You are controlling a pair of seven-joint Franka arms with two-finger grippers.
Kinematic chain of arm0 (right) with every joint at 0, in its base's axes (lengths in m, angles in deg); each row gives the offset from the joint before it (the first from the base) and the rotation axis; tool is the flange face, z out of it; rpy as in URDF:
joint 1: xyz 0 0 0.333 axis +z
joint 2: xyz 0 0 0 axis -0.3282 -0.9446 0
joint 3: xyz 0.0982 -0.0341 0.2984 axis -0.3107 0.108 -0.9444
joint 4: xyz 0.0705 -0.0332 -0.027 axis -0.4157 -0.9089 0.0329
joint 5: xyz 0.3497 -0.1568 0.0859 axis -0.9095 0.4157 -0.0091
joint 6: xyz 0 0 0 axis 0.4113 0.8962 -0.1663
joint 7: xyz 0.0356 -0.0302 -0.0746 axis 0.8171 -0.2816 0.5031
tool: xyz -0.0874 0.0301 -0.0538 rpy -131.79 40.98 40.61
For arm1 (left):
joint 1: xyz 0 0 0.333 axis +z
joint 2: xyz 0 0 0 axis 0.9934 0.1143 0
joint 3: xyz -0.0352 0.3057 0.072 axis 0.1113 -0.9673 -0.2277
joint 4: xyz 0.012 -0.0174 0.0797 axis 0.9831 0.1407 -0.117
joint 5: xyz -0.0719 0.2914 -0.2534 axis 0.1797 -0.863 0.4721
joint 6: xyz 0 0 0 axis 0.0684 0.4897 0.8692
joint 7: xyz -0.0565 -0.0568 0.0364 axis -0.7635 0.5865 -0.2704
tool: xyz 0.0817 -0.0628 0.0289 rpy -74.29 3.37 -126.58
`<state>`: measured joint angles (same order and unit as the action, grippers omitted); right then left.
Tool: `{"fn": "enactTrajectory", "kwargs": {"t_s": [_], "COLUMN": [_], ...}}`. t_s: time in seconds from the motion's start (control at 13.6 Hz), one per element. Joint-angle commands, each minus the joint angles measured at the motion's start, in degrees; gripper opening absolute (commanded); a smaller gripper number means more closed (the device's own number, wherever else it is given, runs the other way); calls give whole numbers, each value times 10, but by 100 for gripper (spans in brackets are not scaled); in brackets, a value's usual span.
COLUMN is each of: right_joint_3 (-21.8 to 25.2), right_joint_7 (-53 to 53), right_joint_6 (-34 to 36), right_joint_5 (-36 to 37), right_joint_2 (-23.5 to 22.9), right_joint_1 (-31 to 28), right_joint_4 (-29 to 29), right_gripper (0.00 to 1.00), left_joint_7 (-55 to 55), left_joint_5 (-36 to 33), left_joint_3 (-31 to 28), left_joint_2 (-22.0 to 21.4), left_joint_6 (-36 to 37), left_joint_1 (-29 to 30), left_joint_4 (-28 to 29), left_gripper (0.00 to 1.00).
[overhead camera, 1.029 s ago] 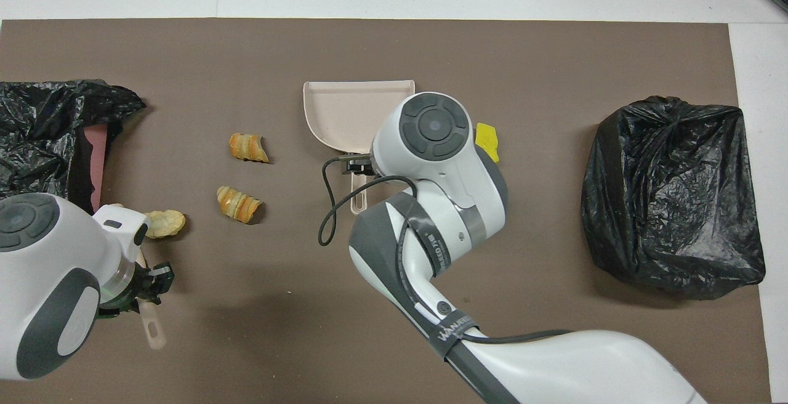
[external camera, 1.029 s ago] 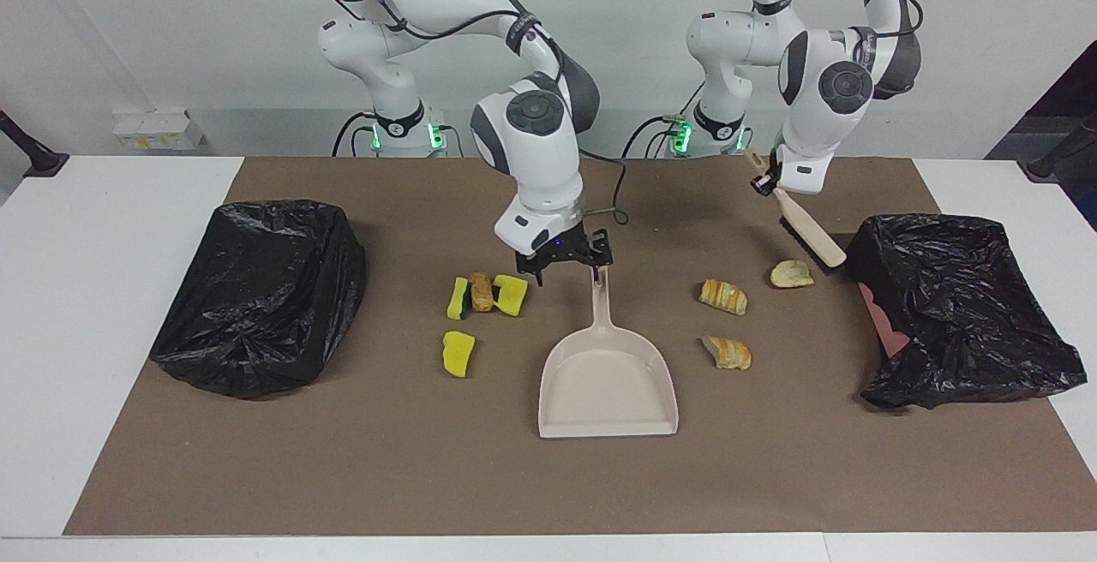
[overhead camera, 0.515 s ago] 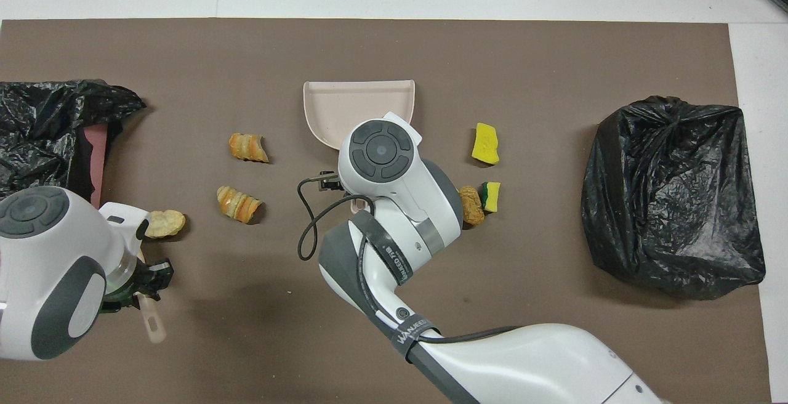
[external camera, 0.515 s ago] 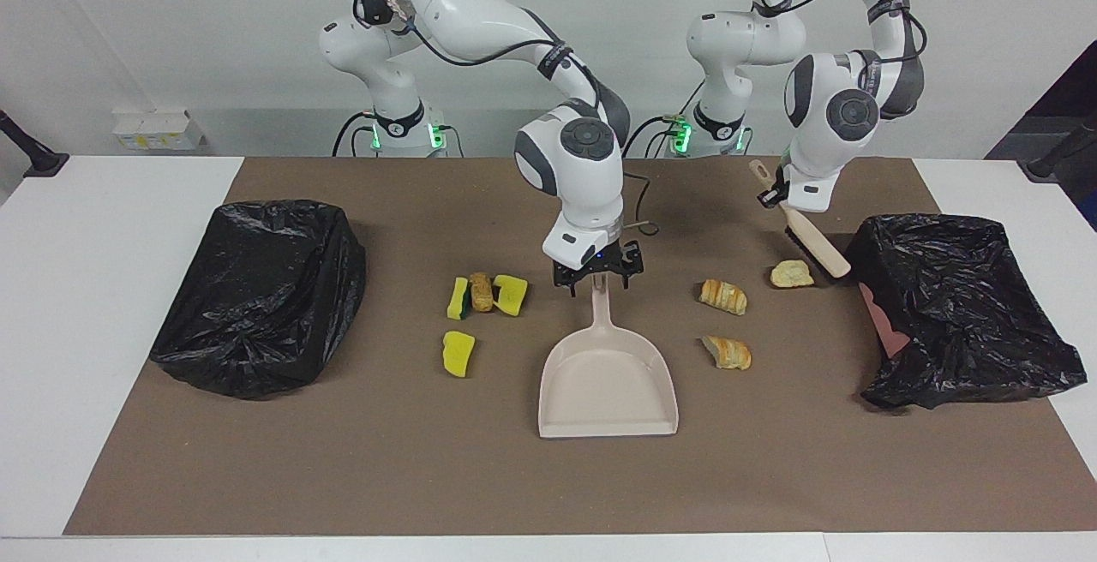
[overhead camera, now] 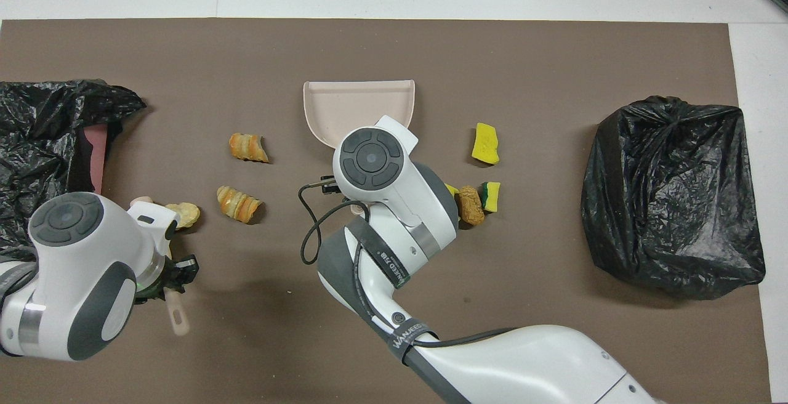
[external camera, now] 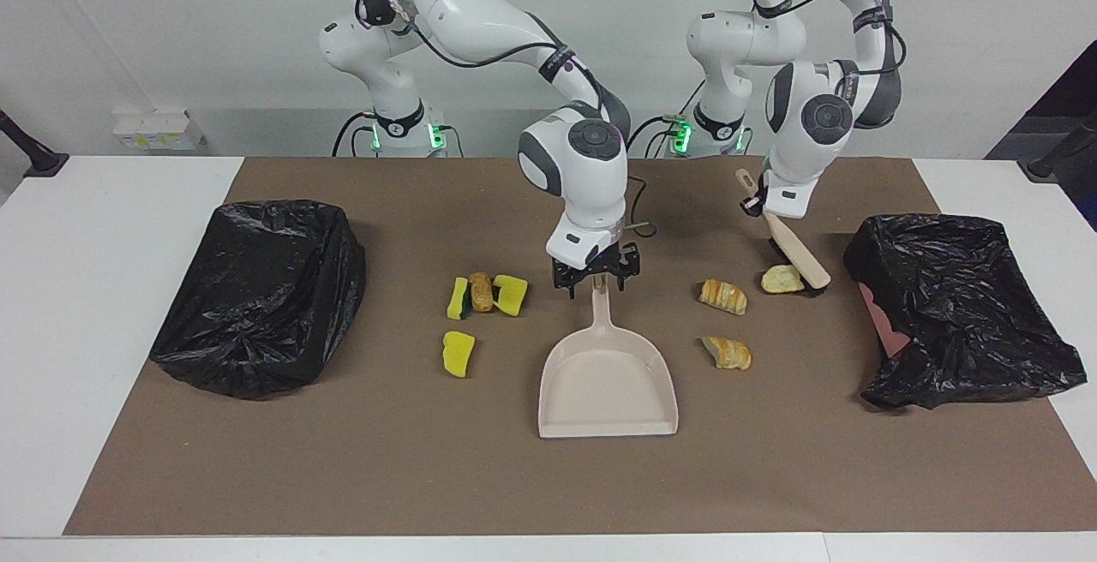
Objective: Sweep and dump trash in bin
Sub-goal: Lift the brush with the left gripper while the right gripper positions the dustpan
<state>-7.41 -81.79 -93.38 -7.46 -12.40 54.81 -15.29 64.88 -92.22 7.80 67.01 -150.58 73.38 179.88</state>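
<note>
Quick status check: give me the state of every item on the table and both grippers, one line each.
Dustpan: flat on the mat, empty.
Brush: held tilted, bristles down beside a bread chunk.
Two other bread chunks: loose on the mat.
Sponge pieces: loose on the mat.
Brown lump: between two sponge pieces.
Left gripper: shut on brush.
Right gripper: at the dustpan's handle.

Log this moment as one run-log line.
left gripper: shut on brush, bristles by bread chunk | right gripper: at dustpan handle | trash in pan: none
</note>
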Motion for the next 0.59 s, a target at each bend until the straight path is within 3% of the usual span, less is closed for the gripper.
{"fn": "enactTrajectory", "kwargs": {"t_s": [0.0, 0.07, 0.51], "right_joint_3": [-2, -2, -1], "right_joint_7": [-18, -20, 2], "right_joint_6": [-7, -7, 47], "right_joint_5": [3, 1, 7], "right_joint_2": [1, 1, 29], "right_joint_1": [-2, -3, -13], "right_joint_4": [-8, -8, -3], "right_gripper": [12, 0, 0], "left_joint_7": [-5, -5, -8], "left_joint_5": [15, 23, 55], "left_joint_3": [-5, -5, -5], "left_joint_2": [0, 6, 18], "left_joint_6": [-21, -27, -55], "left_joint_1": [-22, -27, -51], "left_joint_4": [3, 0, -17], "left_gripper": [0, 0, 0]}}
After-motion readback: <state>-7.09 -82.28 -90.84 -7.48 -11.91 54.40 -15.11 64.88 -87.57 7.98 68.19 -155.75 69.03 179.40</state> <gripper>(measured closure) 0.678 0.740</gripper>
